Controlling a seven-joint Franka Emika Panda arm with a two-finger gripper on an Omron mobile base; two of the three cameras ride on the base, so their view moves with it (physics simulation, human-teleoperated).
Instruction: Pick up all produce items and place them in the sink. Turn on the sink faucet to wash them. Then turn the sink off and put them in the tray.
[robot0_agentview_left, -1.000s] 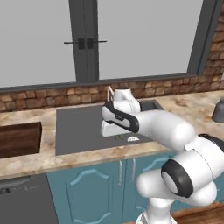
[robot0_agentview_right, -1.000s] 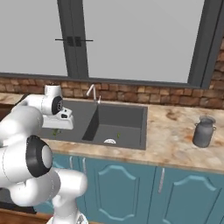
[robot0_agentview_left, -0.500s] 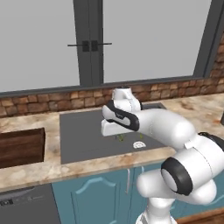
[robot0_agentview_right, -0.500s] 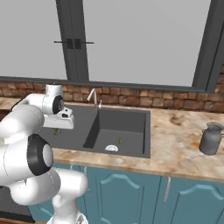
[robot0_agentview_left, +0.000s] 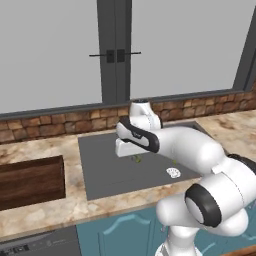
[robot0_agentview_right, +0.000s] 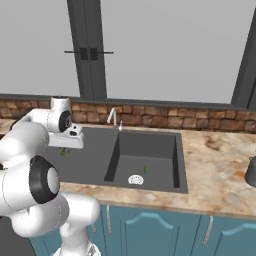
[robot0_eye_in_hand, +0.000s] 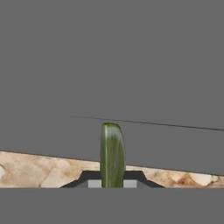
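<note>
My gripper (robot0_agentview_left: 135, 157) hangs just above the flat drainboard half of the dark grey sink (robot0_agentview_left: 102, 172), shut on a slender green produce item (robot0_agentview_left: 135, 159). In the hand view that green piece (robot0_eye_in_hand: 112, 155) stands upright in my gripper (robot0_eye_in_hand: 112, 181), with the grey sink (robot0_eye_in_hand: 131, 78) behind it. From the right, the held piece (robot0_agentview_right: 63, 151) shows under my gripper (robot0_agentview_right: 65, 148). A second produce item (robot0_agentview_right: 145, 169) lies in the deep basin near the white drain (robot0_agentview_right: 135, 179). The sink faucet (robot0_agentview_right: 114, 119) stands at the back rim. The brown wooden tray (robot0_agentview_left: 30, 182) sits on the counter left of the sink.
A brick backsplash and a large window run behind the sink. Speckled stone counter (robot0_agentview_right: 215, 170) surrounds it, with a dark milk can (robot0_agentview_right: 251, 172) at the far right. Teal cabinet fronts lie below the counter edge.
The base has driven to the left, so the sink slides right in both views and more of the tray shows. The gripper stays shut on the green piece over the drainboard.
</note>
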